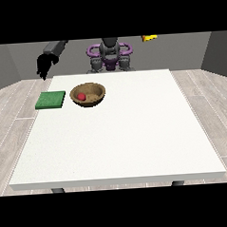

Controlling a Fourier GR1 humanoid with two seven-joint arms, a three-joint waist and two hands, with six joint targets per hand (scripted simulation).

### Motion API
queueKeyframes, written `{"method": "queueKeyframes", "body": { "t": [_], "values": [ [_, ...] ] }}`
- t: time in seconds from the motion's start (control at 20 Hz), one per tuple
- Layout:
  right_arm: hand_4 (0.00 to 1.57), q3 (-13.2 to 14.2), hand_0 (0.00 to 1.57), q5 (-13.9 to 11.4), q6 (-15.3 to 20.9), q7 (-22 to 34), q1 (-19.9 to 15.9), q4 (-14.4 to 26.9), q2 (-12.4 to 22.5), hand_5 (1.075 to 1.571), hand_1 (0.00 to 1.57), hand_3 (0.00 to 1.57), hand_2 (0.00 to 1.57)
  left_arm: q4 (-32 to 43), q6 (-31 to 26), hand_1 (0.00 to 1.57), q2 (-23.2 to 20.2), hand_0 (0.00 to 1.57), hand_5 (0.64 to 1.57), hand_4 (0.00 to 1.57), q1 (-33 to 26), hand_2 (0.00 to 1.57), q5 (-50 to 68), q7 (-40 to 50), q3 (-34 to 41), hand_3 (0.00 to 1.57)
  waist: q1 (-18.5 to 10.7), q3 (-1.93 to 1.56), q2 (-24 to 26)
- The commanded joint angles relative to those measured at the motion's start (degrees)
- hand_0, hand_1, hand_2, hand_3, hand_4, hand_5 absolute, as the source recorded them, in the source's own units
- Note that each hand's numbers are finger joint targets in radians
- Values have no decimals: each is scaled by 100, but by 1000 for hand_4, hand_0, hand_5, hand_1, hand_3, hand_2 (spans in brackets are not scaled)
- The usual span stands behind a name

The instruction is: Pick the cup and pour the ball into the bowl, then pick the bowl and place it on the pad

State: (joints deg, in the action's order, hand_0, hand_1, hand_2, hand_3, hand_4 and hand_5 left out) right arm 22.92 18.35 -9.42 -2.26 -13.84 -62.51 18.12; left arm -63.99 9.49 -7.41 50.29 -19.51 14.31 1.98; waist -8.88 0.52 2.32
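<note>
A brown wooden bowl (88, 94) stands on the white table (116, 134), towards its far left. A red ball (81, 96) lies inside the bowl. Just left of the bowl, a flat green pad (51, 99) rests at the table's left edge. The black hand at the view's left (44, 66) hangs in the air above the far left corner, behind the pad, with its fingers pointing down and nothing in them. A small yellow-orange object (149, 37) shows at the top of the view, right of the robot; I cannot tell whether it is the cup. No hand shows at the view's right.
The robot's torso (110, 56) stands behind the table's far edge. A wooden floor surrounds the table, with grey walls behind.
</note>
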Motion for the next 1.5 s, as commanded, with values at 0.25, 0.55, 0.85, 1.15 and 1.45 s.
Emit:
{"method": "queueKeyframes", "body": {
  "t": [0.25, 0.55, 0.85, 1.15, 1.45],
  "values": [
    [737, 63, 0, -63, 465, -703, -117, 404, -571, 1565, 0, 0, 0, -243, -2029, 0, -1047, 0, 1558, 1055, -82, 0, 2301, -602, 1534, 0, -552, -52, -836],
    [694, 31, 0, -142, 251, -1329, -450, 1325, -542, 1566, 0, 0, 0, -399, -2609, 0, -1752, 0, 1561, 993, -10, 0, 2881, -25, 1902, 0, -403, -57, -915],
    [565, -104, 0, -292, 396, -1880, -737, 1976, -762, 1560, 0, 0, 0, -646, -2835, 0, -1938, 0, 1535, 1011, -631, 0, 3110, -222, 2009, 0, -338, -56, -1034],
    [509, -75, 0, -275, 72, -2409, -1145, 2784, -615, 1552, 0, 0, 0, -952, -2626, 0, -2216, 0, 1533, 1019, -544, 0, 3283, -47, 2171, 0, -152, -58, -1388],
    [449, -100, 0, -294, -40, -2731, -1416, 2804, -495, 1546, 0, 0, 0, -1033, -2742, 0, -2513, 0, 1540, 1018, -388, 0, 3457, -222, 2347, 0, -73, -59, -1953]
  ]
}}
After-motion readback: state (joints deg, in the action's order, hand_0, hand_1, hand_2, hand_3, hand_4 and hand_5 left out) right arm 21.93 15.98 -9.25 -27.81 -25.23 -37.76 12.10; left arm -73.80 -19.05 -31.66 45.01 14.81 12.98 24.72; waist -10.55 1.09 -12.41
